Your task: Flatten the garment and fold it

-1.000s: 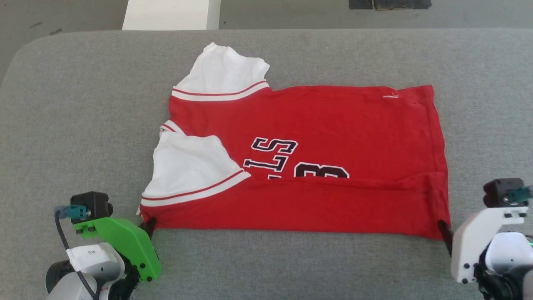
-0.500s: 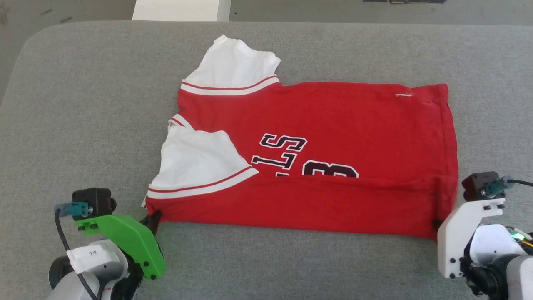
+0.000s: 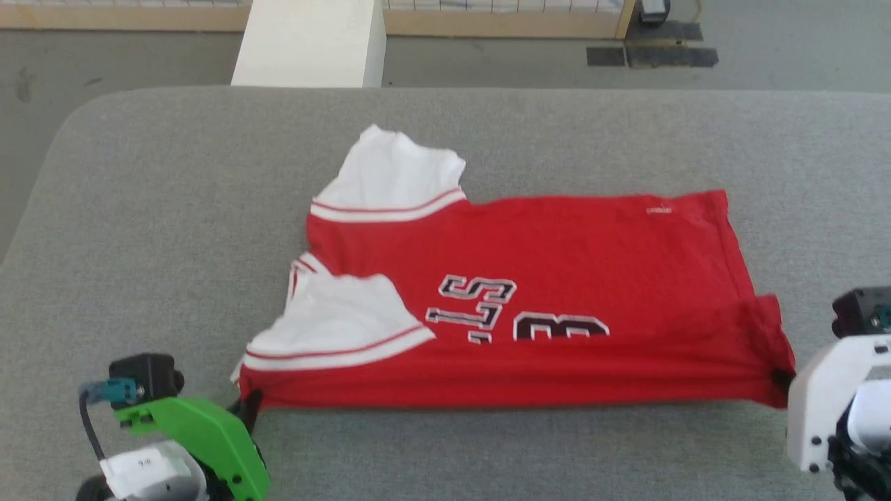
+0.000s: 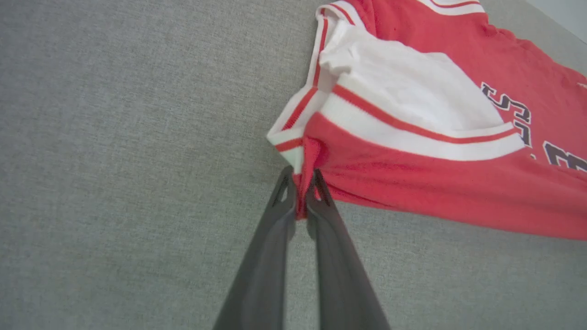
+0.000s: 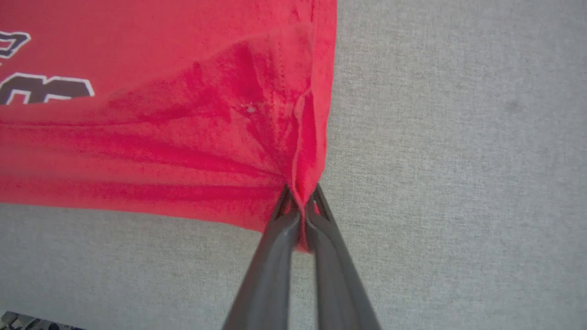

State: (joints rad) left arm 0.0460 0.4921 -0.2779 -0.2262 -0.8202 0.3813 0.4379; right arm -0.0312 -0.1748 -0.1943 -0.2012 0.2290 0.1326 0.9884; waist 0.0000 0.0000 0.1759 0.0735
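**Right gripper closes on the near corner**

The right gripper [image 5: 300, 204], a second ago spread open beside the garment [image 3: 557, 250], has clamped onto its near right corner, and the red cloth bunches in its grip. The left gripper [image 4: 300, 185] stays clenched on the near left corner. The garment lies sideways on the grey worktop [image 3: 174, 209] with its white sleeves [image 3: 390, 174] to the left. Its near edge is folded over the lower part of the black lettering and drawn straight between the two grippers.
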